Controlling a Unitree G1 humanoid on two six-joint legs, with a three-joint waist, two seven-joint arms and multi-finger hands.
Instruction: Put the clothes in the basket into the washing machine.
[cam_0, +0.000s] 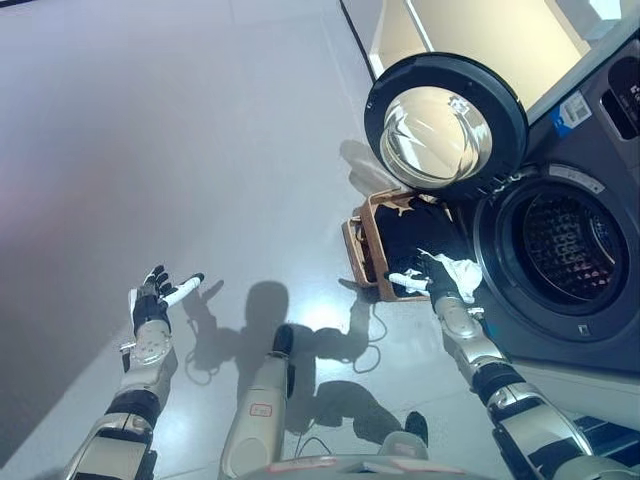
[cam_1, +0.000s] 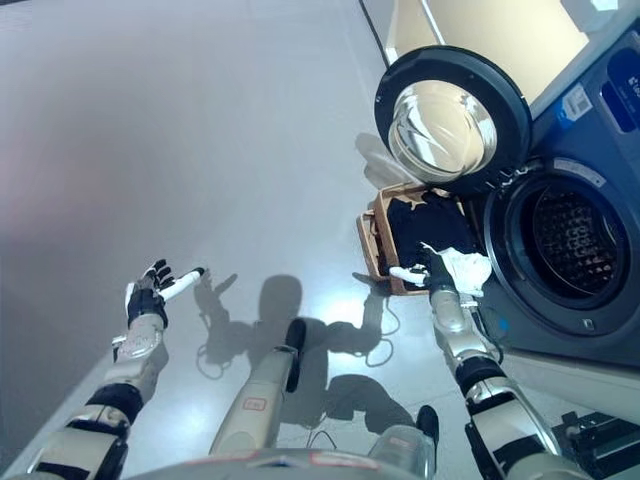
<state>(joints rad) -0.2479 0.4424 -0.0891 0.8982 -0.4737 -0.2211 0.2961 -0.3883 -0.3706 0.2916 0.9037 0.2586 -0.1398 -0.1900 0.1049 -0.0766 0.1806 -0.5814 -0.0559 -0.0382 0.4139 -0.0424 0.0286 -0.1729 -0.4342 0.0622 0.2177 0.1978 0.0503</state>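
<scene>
A brown woven basket stands on the floor in front of the washing machine, filled with dark clothes. The machine's round drum opening lies just right of the basket. My right hand is at the basket's near right corner, fingers spread beside a white cloth that hangs between basket and drum. One white-tipped finger points left over the basket rim. Far to the left, my left hand hovers over the floor, open with fingers spread.
The washer's round glass door is swung wide open, leaning above the basket's far side. A pale wall panel runs behind the machine. Grey glossy floor stretches to the left.
</scene>
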